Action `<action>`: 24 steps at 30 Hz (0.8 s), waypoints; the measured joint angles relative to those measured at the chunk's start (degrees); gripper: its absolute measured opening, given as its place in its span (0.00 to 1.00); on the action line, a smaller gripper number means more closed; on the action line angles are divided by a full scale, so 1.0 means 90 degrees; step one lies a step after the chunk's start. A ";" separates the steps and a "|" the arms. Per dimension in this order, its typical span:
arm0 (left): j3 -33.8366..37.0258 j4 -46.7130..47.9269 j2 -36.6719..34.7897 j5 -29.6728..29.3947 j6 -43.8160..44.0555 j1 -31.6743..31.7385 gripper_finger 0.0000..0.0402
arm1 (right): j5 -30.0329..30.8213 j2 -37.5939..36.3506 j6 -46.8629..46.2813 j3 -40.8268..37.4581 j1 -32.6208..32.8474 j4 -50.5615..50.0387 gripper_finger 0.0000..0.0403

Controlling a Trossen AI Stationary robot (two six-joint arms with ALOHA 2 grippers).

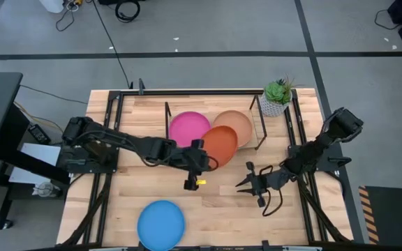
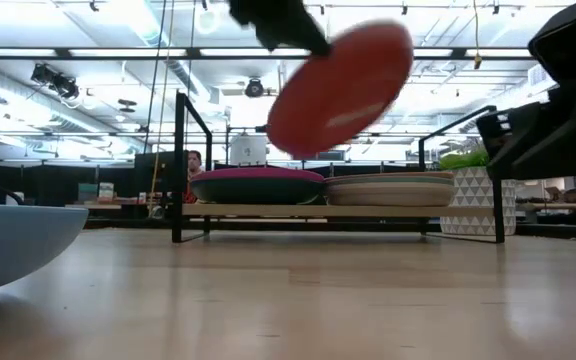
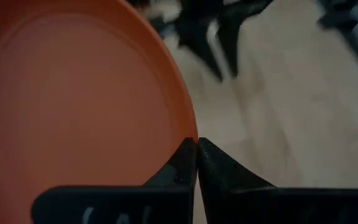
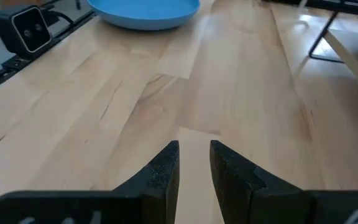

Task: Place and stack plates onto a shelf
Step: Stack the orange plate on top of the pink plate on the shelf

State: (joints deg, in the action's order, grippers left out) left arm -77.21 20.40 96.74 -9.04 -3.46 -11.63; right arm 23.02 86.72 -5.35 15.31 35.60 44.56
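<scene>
Bright, even light falls from long ceiling strip lamps (image 2: 88, 52), giving soft, faint shadows on the pale wooden table (image 1: 215, 202). In the low view the tilted round orange plate (image 2: 340, 88) is motion-blurred at 12 o'clock. The left wrist view is soft and out of focus throughout.

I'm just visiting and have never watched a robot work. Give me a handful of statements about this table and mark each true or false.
1. The left tool grips the orange plate by its rim. True.
2. The orange plate lies flat on the table. False: in the low view it is tilted in the air above the shelf.
3. A magenta plate tops one stack on the shelf. True.
4. The blue plate is on the shelf. False: it lies on the table, near its front edge, apart from the shelf.
5. The right tool carries a plate. False: it holds nothing and sits over bare wood.
</scene>
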 joint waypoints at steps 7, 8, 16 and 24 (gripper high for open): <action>0.0004 0.0677 0.0181 -0.0837 0.0155 0.0444 0.03 | 0.0479 0.0000 -0.0318 0.0000 0.0398 -0.0047 0.24; 0.0005 0.0737 0.0181 -0.0975 0.0149 0.0453 0.03 | 0.0540 0.0000 -0.0373 0.0000 0.0449 -0.0051 0.24; 0.0001 0.1480 0.0237 -0.1005 0.0638 0.0571 0.03 | 0.0910 0.0000 -0.0414 0.0000 0.0669 -0.0022 0.24; 0.0002 0.1954 0.0566 -0.1008 0.0733 0.0565 0.03 | 0.0994 0.0000 -0.0220 0.0002 0.0667 -0.0049 0.24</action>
State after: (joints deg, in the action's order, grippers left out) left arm -77.19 37.99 101.84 -18.11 3.14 -6.55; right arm 31.97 86.72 -7.33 15.33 41.60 44.11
